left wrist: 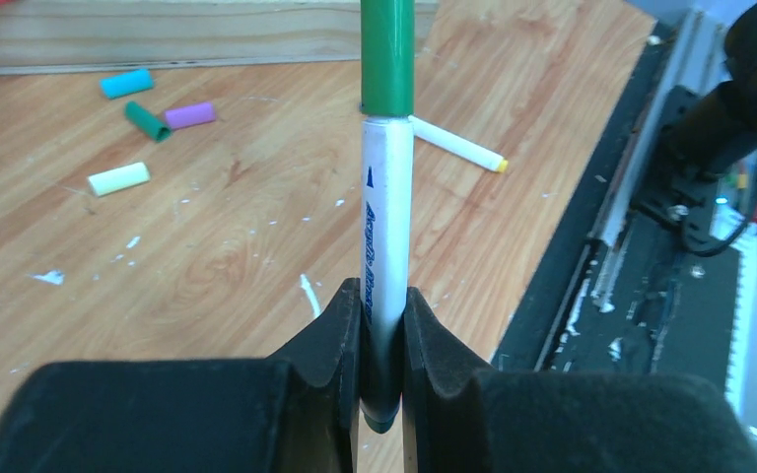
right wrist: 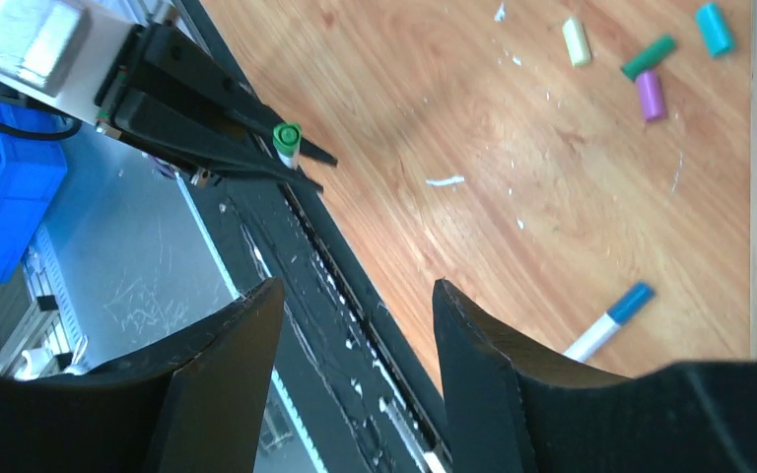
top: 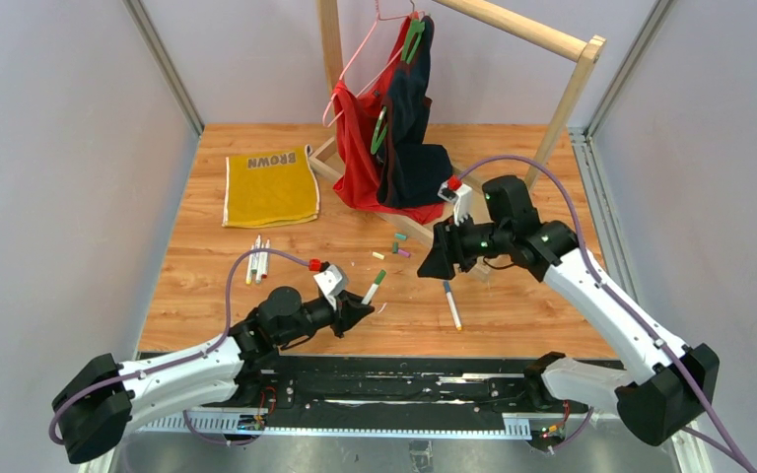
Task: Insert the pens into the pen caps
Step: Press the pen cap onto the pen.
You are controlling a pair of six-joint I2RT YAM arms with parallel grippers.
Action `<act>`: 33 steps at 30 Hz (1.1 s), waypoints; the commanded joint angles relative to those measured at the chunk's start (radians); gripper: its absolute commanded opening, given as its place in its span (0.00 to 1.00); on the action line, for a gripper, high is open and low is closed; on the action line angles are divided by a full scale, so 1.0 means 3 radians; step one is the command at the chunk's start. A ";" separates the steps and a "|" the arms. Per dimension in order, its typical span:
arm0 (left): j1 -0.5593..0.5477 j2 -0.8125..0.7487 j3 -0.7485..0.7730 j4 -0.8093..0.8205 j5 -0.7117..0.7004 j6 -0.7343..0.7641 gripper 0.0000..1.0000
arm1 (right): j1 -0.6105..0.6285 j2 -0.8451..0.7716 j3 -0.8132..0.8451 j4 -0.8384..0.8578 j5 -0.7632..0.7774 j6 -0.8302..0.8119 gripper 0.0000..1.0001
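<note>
Currently the left gripper (left wrist: 382,330) pinches a white pen (left wrist: 387,217) by its lower barrel, with one finger pressed against each side. The pen stands up out of the fingers with a green cap (left wrist: 387,54) seated on its upper end. Seen from above, it is held over the tabletop (top: 513,310) close to the near edge, about midway along it. The right gripper (right wrist: 357,291) hangs over the middle of the tabletop with its fingers spread apart and nothing between them. Four loose caps (top: 395,246) lie close together just beyond the middle, near the base rail of a wooden clothes rack (top: 572,89). They are a teal cap (left wrist: 126,83), a dark green cap (left wrist: 146,120) just beside a purple cap (left wrist: 190,115), and a pale yellow cap (left wrist: 118,178) a little apart from the rest. A second pen (top: 451,304) with a blue end lies flat between the caps and the near edge. Three more pens (top: 256,259) lie side by side toward the left edge, just in front of a yellow cloth (top: 271,187) spread near the far left corner.
</note>
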 commanded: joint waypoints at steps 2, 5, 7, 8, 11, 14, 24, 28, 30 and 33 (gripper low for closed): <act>0.0181 -0.0018 -0.0098 0.0465 0.0822 -0.0303 0.00 | 0.0060 -0.0310 -0.0515 0.1557 -0.0332 0.0540 0.58; 0.0182 -0.0013 -0.0098 0.0527 0.0959 -0.0327 0.00 | 0.0275 -0.0339 -0.0628 0.1830 -0.0225 0.0497 0.58; 0.0182 -0.0011 -0.0105 0.0572 0.1033 -0.0344 0.00 | 0.0422 -0.0317 -0.0644 0.1845 -0.0095 0.0408 0.58; 0.0182 -0.0006 -0.0112 0.0598 0.1065 -0.0352 0.00 | 0.0508 -0.0301 -0.0660 0.1882 -0.0034 0.0382 0.58; 0.0182 0.0020 -0.0109 0.0642 0.1134 -0.0368 0.00 | 0.0645 -0.0221 -0.0685 0.2009 -0.0030 0.0360 0.58; 0.0182 0.0053 -0.0103 0.0665 0.1172 -0.0381 0.00 | 0.0737 -0.0142 -0.0644 0.2000 -0.0016 0.0299 0.58; 0.0182 0.0008 -0.0121 0.0672 0.1141 -0.0386 0.00 | 0.0833 -0.0002 -0.0665 0.1911 -0.0212 0.0250 0.53; 0.0182 -0.0001 -0.0123 0.0671 0.1137 -0.0389 0.00 | 0.0864 -0.0004 -0.0719 0.1918 -0.0208 0.0290 0.46; 0.0182 -0.0008 -0.0126 0.0672 0.1137 -0.0393 0.00 | 0.0884 -0.0007 -0.0742 0.1931 -0.0214 0.0306 0.42; 0.0182 -0.0016 -0.0128 0.0670 0.1121 -0.0394 0.00 | 0.0908 -0.0012 -0.0763 0.1937 -0.0214 0.0328 0.37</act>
